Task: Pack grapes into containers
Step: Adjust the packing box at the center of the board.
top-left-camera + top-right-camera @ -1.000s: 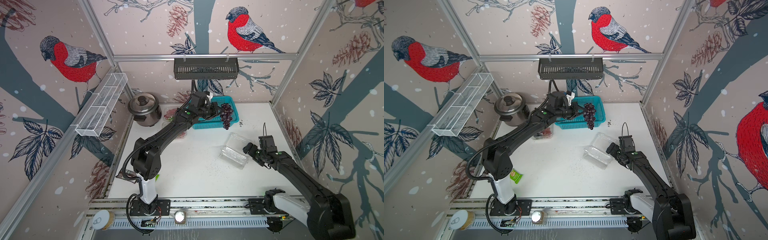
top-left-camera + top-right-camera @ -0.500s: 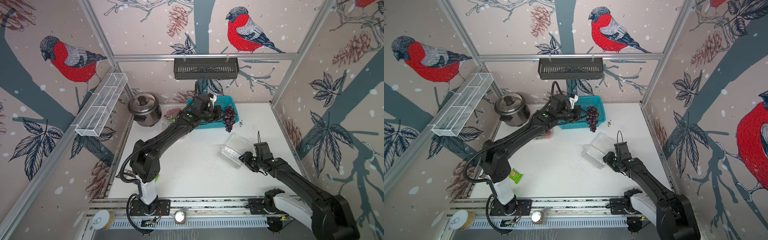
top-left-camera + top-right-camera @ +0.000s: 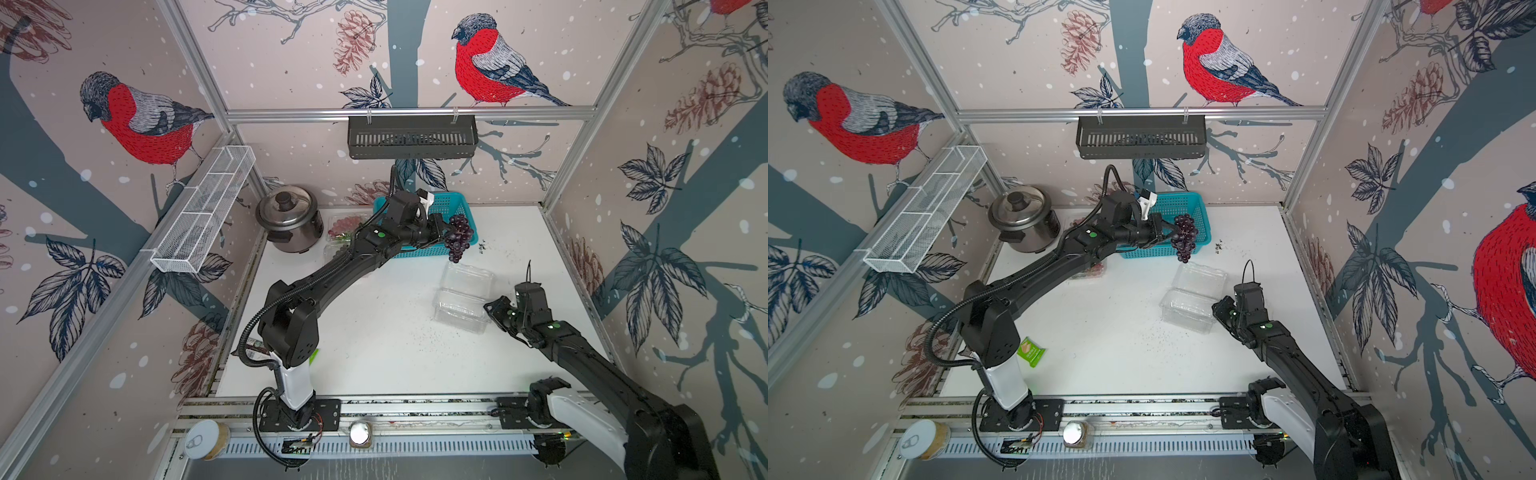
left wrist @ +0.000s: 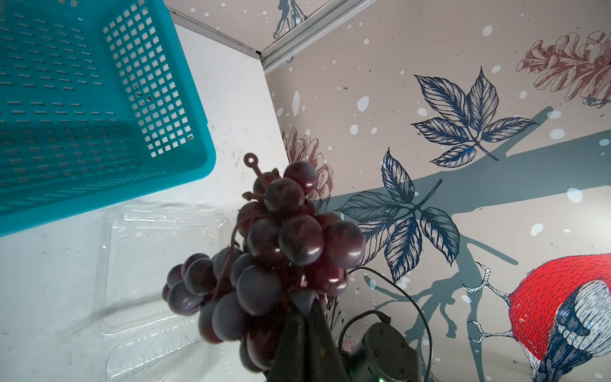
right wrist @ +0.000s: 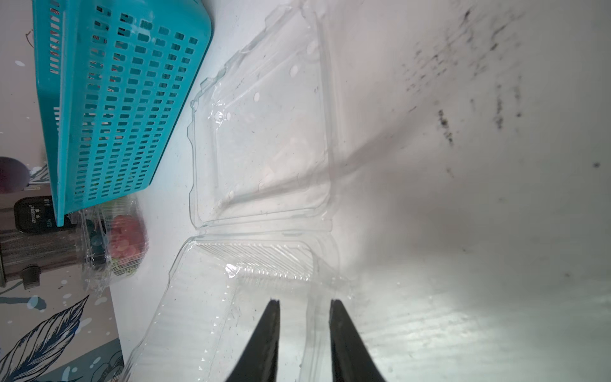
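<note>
At the left back of the tabletop (image 3: pixel 374 332) stands a steel rice cooker (image 3: pixel 289 218), lid on. A green packet (image 3: pixel 1030 352) lies by the left arm's (image 3: pixel 1034 278) base, one edge tucked behind it.

Just right of the cooker, packed containers (image 3: pixel 344 224) sit against the left end of the teal basket (image 3: pixel 457 203). The left arm crosses over them, so only reddish and a little green fruit shows through the plastic. How many there are is hard to tell. The arm's wrist also covers much of the basket in both top views.

The left claw (image 3: pixel 441 230) is clamped tight on the dark grapes (image 3: pixel 457 239). In the left wrist view its tips are buried among the berries, so which part it pinches is hidden. The bunch hangs in the air in front of the basket's right near corner, clear of the tabletop and apart from the open container (image 3: pixel 461 305).

That container lies right of centre, its lid folded flat toward the basket and its ribbed deep half nearer the right claw (image 5: pixel 304 301). The right claw's fingers stand a narrow gap apart, one on either side of the deep half's wall. Whether they press it I cannot tell, as the clear plastic's edges are hard to trace.
</note>
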Robot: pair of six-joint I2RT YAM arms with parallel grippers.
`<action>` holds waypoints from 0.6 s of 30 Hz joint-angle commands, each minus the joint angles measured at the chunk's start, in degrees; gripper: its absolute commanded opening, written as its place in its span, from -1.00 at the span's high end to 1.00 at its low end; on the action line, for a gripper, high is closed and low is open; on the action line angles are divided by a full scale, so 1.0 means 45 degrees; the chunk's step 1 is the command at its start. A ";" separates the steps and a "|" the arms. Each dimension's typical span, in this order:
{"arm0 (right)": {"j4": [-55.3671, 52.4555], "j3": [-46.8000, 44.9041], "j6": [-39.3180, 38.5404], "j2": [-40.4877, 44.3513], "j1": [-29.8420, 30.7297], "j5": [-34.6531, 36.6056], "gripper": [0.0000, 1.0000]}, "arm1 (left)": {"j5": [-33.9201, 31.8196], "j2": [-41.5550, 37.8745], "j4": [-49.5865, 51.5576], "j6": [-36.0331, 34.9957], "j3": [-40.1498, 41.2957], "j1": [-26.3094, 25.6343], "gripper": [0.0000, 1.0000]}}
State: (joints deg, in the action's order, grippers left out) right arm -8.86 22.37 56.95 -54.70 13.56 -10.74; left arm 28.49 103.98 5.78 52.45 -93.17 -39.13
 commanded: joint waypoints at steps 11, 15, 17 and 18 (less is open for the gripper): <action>0.2790 -0.1263 -0.0826 0.1095 -0.0114 0.1897 0.69 | 0.0241 -0.0441 -0.1402 0.0376 0.1249 -0.0828 0.91; 0.3463 -0.1491 -0.1101 0.1433 -0.0167 0.2124 0.74 | 0.0232 -0.0520 -0.1494 0.0377 0.1694 -0.1133 0.91; 0.3871 -0.1674 -0.1224 0.1548 -0.0162 0.2329 0.76 | 0.0236 -0.0546 -0.1613 0.0435 0.2024 -0.1292 0.91; 0.4031 -0.1741 -0.1230 0.1534 -0.0179 0.2377 0.77 | 0.0273 -0.0546 -0.1716 0.0469 0.2169 -0.1336 0.91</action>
State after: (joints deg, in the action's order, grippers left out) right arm 4.73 15.07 53.17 -48.05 12.82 -2.46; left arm 28.80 102.13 1.91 53.80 -84.53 -44.53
